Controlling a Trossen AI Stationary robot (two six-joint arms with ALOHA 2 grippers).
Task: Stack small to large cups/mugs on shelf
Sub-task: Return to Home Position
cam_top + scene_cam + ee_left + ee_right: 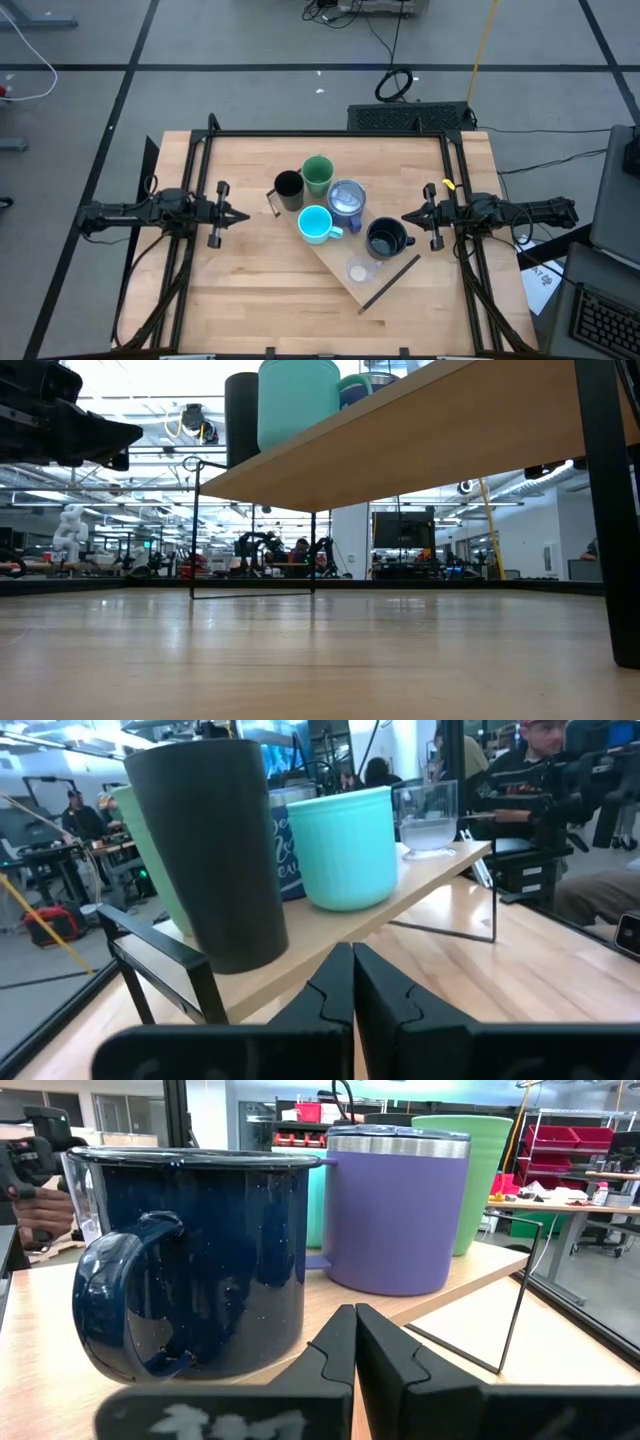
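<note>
The light-wood shelf (338, 262) lies slantwise at mid-table on dark brackets. Standing on it: black cup (289, 190), green cup (318, 174), bluish-purple tumbler (346, 198), cyan mug (315, 224), navy mug (385, 238) and small clear glass cup (358, 270). My left gripper (241, 215) is shut and hovers left of the shelf, facing the black cup (215, 850) and cyan mug (345, 845). My right gripper (408, 216) is shut and hovers right of the shelf, close to the navy mug (190, 1260) and the tumbler (395, 1210). Neither touches anything.
A black frame (330, 134) borders the tabletop on its far, left and right sides. From table height, the shelf (420, 440) stands raised, with open space under it and a bracket leg (605, 510) at the right. Bare wood lies near the table's front edge (250, 320).
</note>
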